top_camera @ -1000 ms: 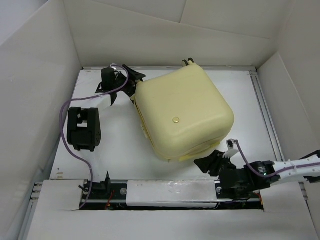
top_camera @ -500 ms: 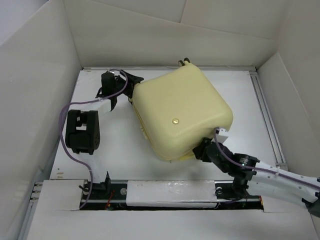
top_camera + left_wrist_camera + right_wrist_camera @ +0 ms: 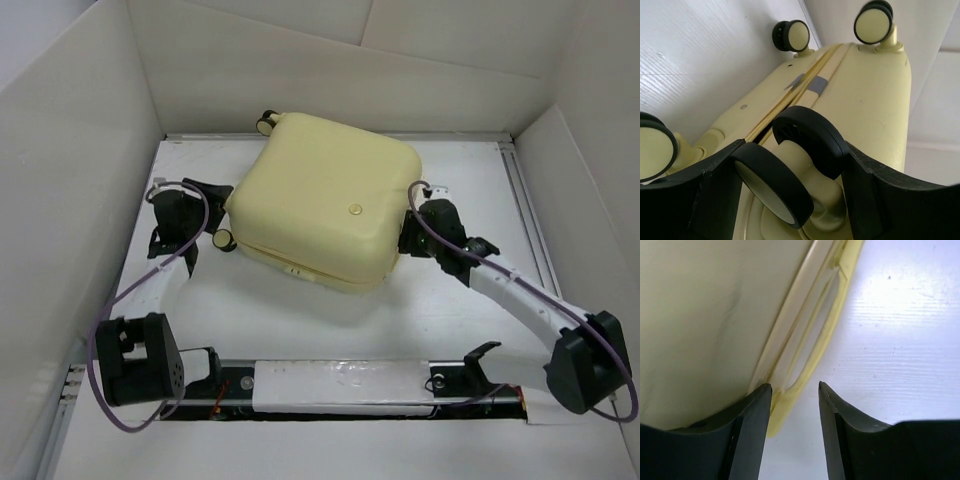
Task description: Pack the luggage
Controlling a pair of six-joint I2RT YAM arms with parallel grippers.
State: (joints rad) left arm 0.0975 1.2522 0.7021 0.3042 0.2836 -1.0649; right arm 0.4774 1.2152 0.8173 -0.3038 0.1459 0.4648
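- Two halves of the small pale yellow hard-shell suitcase (image 3: 325,205) lie together, round emblem (image 3: 355,210) facing up, on the white table (image 3: 460,320), towards the back and a little left of middle.
- Nothing loose shows on the table, so I'd judge the filling is over. What remains is closing it properly and setting it in place.
- From the left wrist view the seam (image 3: 790,100) between the halves shows a thin dark slit near the wheels. I cannot tell whether it is fastened.
- At the case's left edge, the left gripper (image 3: 792,155) has clamped a cream-and-black double caster wheel (image 3: 812,142) between both fingers.
- On the other side, the right gripper (image 3: 794,387) stands parted astride the end of the moulded yellow side handle (image 3: 810,335). One finger lies against the shell and the other is clear of it, so nothing is pinched.
- Room is tight behind, where a rear caster (image 3: 266,122) sits just beside the white back wall (image 3: 300,70).
- Bare table lies in front and to the right, the easier ways to slide it.
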